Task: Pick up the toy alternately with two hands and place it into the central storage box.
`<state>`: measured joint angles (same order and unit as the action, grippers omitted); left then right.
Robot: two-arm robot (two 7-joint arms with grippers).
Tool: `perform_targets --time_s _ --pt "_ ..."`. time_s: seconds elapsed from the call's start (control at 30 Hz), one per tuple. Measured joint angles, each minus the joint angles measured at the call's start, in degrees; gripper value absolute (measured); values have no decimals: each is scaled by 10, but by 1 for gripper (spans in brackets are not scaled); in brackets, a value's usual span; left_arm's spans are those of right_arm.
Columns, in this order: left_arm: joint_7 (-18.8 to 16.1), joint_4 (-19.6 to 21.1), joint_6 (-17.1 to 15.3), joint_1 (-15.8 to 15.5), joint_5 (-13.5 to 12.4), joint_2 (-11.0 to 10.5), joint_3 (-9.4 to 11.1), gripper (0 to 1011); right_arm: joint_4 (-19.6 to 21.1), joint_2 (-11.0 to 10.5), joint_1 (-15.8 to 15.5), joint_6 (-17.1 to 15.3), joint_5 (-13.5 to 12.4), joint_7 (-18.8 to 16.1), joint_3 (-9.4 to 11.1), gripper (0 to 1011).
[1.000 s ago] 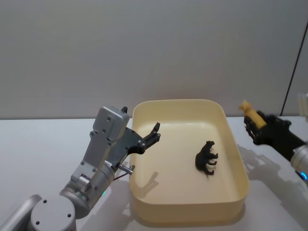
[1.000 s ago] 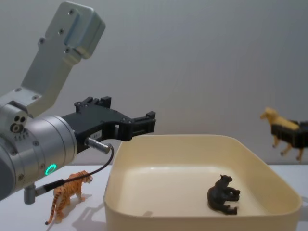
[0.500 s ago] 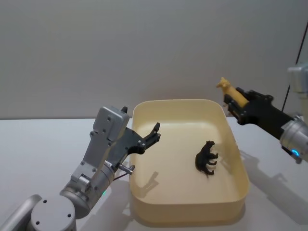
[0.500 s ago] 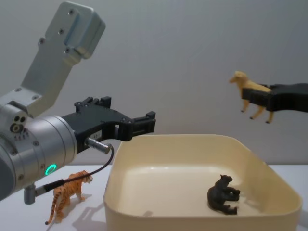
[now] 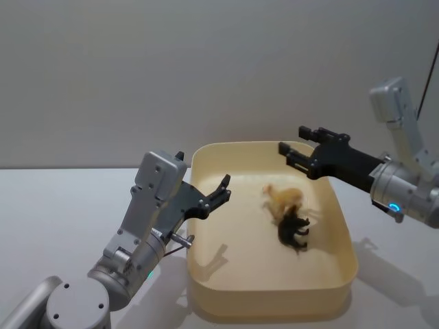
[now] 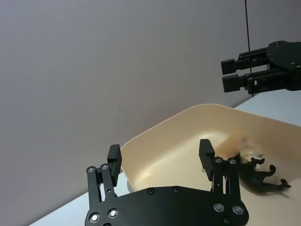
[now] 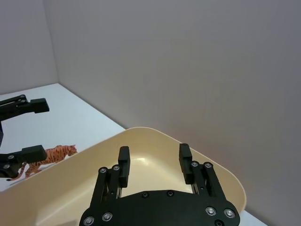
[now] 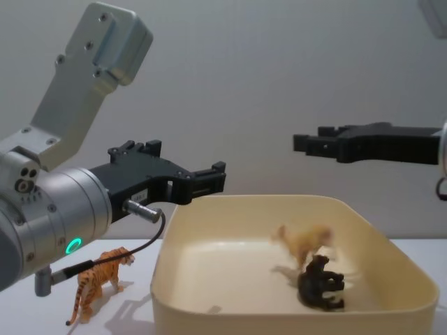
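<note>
The cream-yellow storage box [image 5: 344, 271] sits at the table's middle. A yellow toy animal [image 5: 284, 197] shows blurred inside it, dropping beside a black toy animal [image 5: 293, 231] that lies on the box floor. My right gripper [image 5: 293, 145] is open above the box's far right corner, with nothing between its fingers. My left gripper [image 5: 222, 190] is open over the box's left rim. From the chest, the yellow toy [image 8: 305, 241] is just above the black one [image 8: 321, 283]. An orange tiger toy [image 8: 101, 278] stands on the table left of the box [image 8: 279, 308].
The white table [image 5: 55, 212] runs out to both sides of the box. A plain grey wall [image 5: 206, 68] stands close behind it. My left arm's silver housing [image 8: 77, 105] rises high at the left in the chest view, over the tiger.
My right gripper moved left over the box with the yellow toy and opened. The toy has left the fingers and dropped into the box. My left arm has stayed still.
</note>
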<state>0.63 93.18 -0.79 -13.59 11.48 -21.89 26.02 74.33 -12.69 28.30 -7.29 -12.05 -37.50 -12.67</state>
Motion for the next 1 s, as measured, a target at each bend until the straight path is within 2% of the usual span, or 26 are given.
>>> perform_targets --time_s 0.07,0.17,0.2,0.5,0.73,1.0 --pt "0 0 0 0 0 0 0 1002 -7 3 6 -2 3 -8 -3 608" --pt "0 0 0 0 0 0 0 1002 -14 6 13 -5 5 -17 -6 752" --pt "0 0 0 0 0 0 0 1001 -16 7 14 -6 6 -18 -7 752" --pt "0 0 0 0 0 0 0 1001 -27 10 24 -9 9 -31 -12 1000" --pt "0 0 0 0 0 0 0 1001 -15 2 15 -9 2 -17 -6 1001" --pt "0 0 0 0 0 0 0 1002 22 -20 -18 -9 -16 19 11 1001"
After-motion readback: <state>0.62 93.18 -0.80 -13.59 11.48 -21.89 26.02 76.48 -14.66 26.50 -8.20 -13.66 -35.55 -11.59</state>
